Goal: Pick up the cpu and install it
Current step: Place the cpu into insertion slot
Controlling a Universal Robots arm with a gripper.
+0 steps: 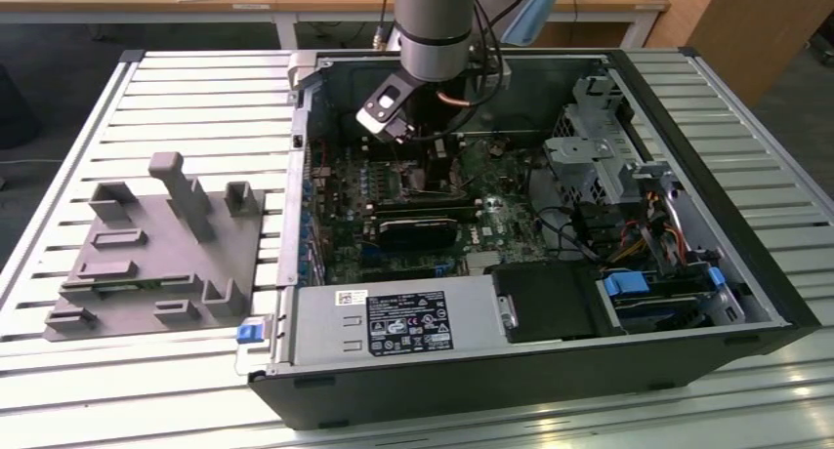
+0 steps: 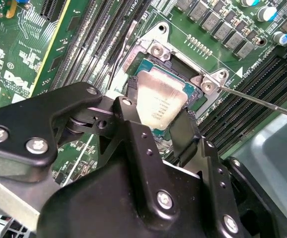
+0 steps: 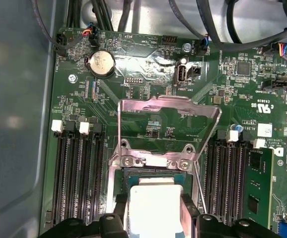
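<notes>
Pincer [image 2: 158, 124] is closed down narrow, gripping the cpu [image 2: 161, 96] by two opposite edges. The chip sits between its fingers, right at the open socket [image 2: 151, 54]; can't tell if it's seated.

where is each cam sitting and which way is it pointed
Exterior view: off the arm, high, looking down into the open computer case; the arm reaches in.
First wrist view: on the wrist, facing the motherboard along the tool; its fingertips show.
Second wrist view: on the wrist, close over the tool body, facing the socket.
Both wrist views share the cpu held in the tool over the socket.
</notes>
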